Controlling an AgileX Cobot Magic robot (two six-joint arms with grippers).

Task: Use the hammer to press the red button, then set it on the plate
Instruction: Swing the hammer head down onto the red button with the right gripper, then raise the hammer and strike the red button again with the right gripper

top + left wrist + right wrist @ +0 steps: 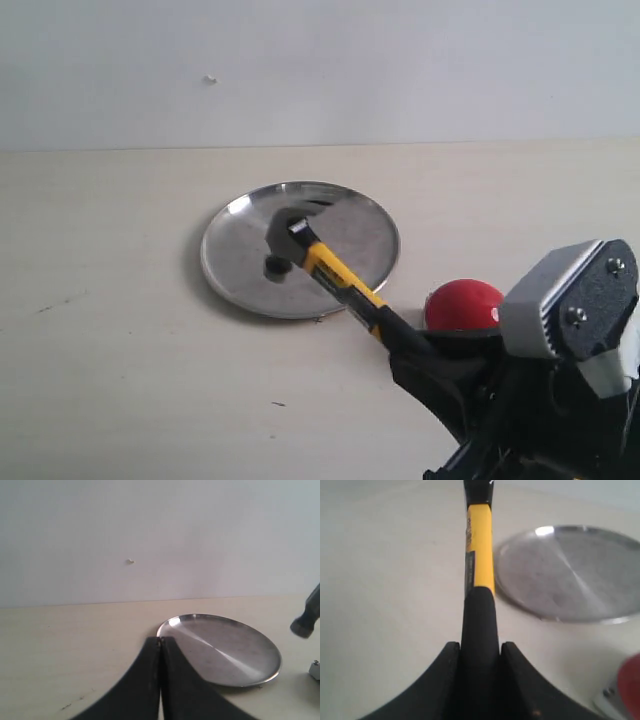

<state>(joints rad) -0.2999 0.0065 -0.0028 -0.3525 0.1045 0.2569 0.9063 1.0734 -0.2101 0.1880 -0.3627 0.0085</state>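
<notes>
My right gripper [425, 350] is shut on the black rubber handle of the hammer [340, 280]. The hammer reaches up-left, and its dark head hangs over the steel plate [240, 215], which mirrors it. The right wrist view shows the hammer [479, 555] clamped between my fingers, with the plate [570, 575] beside it. Behind the gripped handle, the red button [462, 303] is partly hidden by my right arm; a red edge of the button [631, 685] shows in the wrist view. My left gripper [160, 641] is shut on nothing, high above the table. The hammer head [307, 617] enters at the view's edge.
The table [120, 350] is a pale beige surface with a few small dark marks, backed by a plain white wall [320, 60]. My right arm's bulky wrist [570, 300] fills the lower right corner of the exterior view.
</notes>
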